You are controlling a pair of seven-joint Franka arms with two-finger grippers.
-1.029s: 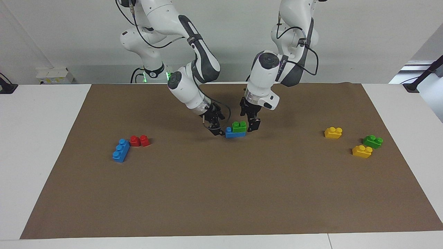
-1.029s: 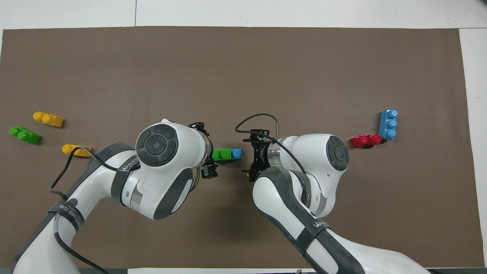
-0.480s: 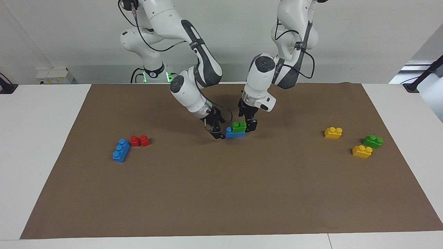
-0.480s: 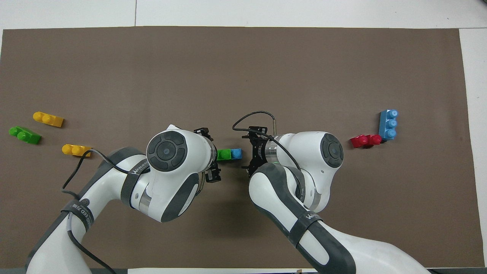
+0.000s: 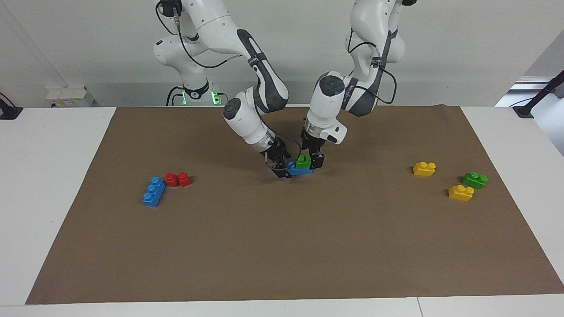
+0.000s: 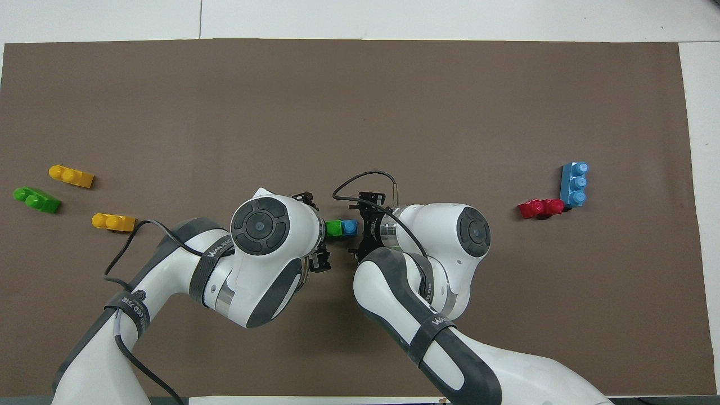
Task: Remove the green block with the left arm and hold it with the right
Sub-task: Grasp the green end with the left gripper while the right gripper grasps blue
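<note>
So the green block (image 5: pixel 303 161) sits stacked on a blue brick (image 5: pixel 299 170) in the middle of the brown mat (image 5: pixel 282 246) on the tabletop (image 5: pixel 53 176). The left tool (image 5: pixel 311 164) is down around the green block, its jaws spread wide with a finger on each side, not squeezing it as far as I can see. The right tool (image 5: pixel 282 169) is low at the blue brick's other end, toward the right arm's side, jaws also wide apart and holding nothing. Toward the left arm's end there's a darker green brick (image 5: pixel 474 180) plus two yellow bricks (image 5: pixel 424 168). Toward the right arm's end, a red brick (image 5: pixel 178 179) touches another blue brick (image 5: pixel 153 191).
</note>
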